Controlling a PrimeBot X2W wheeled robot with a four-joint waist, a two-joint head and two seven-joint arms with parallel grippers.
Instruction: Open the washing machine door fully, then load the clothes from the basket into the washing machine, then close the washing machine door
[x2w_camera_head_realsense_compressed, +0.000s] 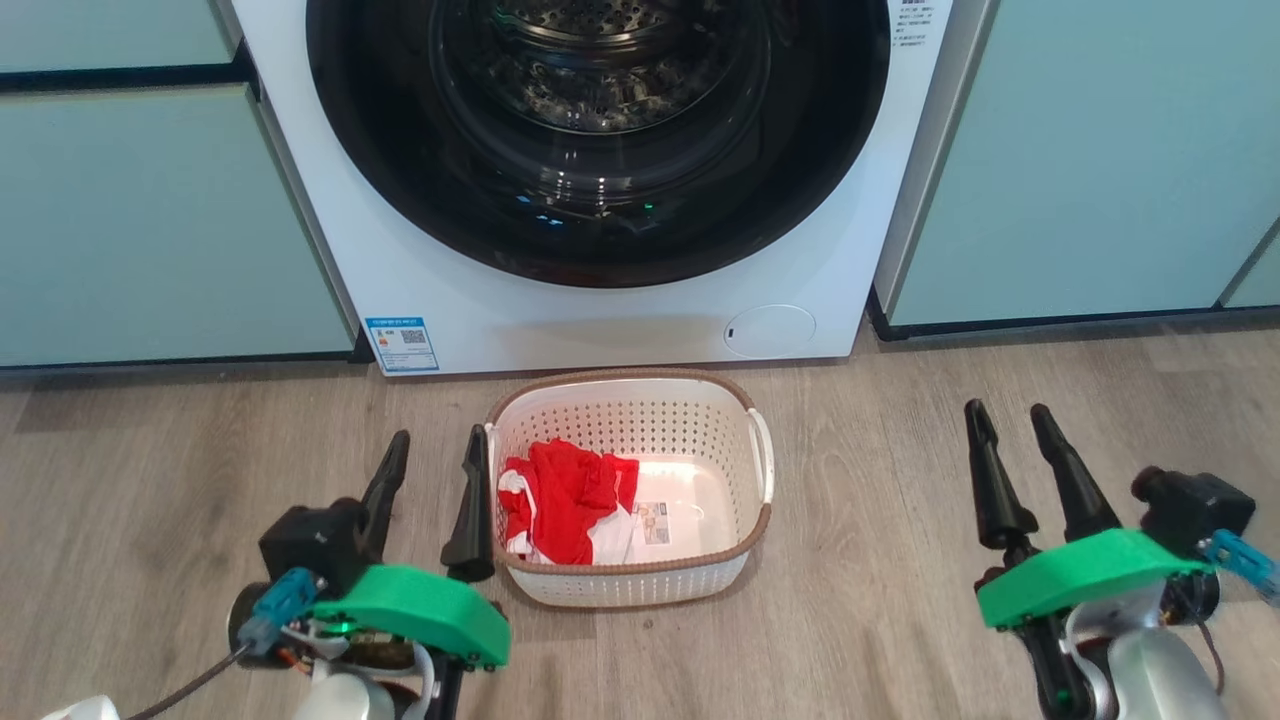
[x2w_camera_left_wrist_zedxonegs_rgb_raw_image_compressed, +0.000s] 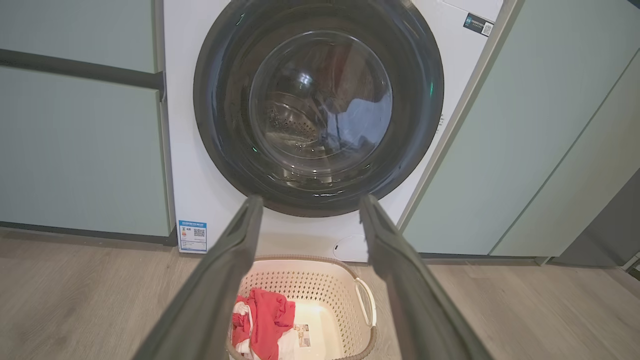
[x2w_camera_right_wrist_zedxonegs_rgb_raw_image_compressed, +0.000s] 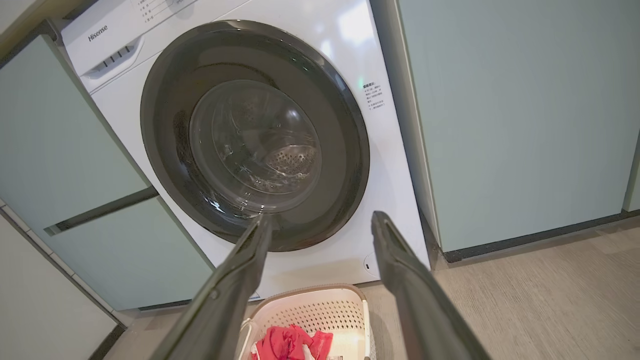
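Sensibly, the cream perforated plastic basket (x2w_camera_head_realsense_compressed: 630, 400) sits just before the white front-loading washing machine (x2w_camera_head_realsense_compressed: 600, 325), red-and-white clothes (x2w_camera_head_realsense_compressed: 565, 498) heaped inside for a short reach. Its round black-ringed glass door (x2w_camera_head_realsense_compressed: 598, 120) looks shut, so the dark-fingered left gripper (x2w_camera_head_realsense_compressed: 438, 440) and right gripper (x2w_camera_head_realsense_compressed: 1008, 412) hover spread and empty, flanking the basket.
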